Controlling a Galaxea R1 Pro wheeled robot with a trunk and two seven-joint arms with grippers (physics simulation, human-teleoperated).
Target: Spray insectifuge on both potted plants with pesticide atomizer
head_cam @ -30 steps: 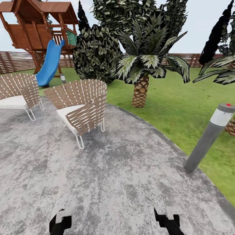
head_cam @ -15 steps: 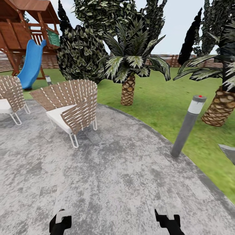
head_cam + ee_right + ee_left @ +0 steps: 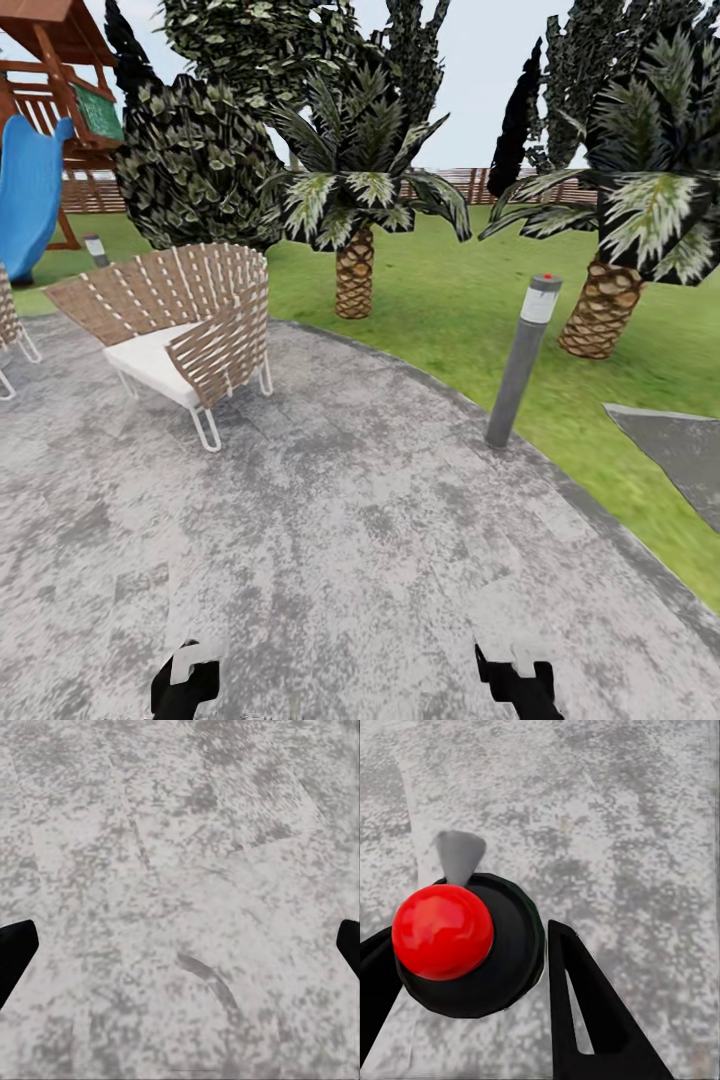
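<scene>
The potted plants are out of view. I stand on the round grey paved patio (image 3: 330,540) of the garden, with green lawn (image 3: 450,300) beyond its edge. My left gripper (image 3: 185,682) and right gripper (image 3: 515,682) hang low at the near edge of the head view, the left closed around the pesticide atomizer, the right open and empty. In the left wrist view the dark fingers (image 3: 585,1020) frame the atomizer's black and red top (image 3: 442,931), held between them over the paving. In the right wrist view my right gripper (image 3: 180,952) hangs over bare paving, its fingertips (image 3: 13,952) at the picture's two sides.
A woven brown chair (image 3: 180,335) stands at left on the patio. A grey bollard lamp (image 3: 520,360) rises at the patio's right edge. Two scaly-trunked palms (image 3: 352,270) (image 3: 605,305), a dark bush (image 3: 190,170), a blue slide (image 3: 25,200), a grey stepping stone (image 3: 675,450) and a slatted fence (image 3: 480,185) lie beyond.
The camera has swung to the right, so chairs, slide and palm slid left in the picture. A second palm and a stepping stone came into view. Both grippers hold the same pose.
</scene>
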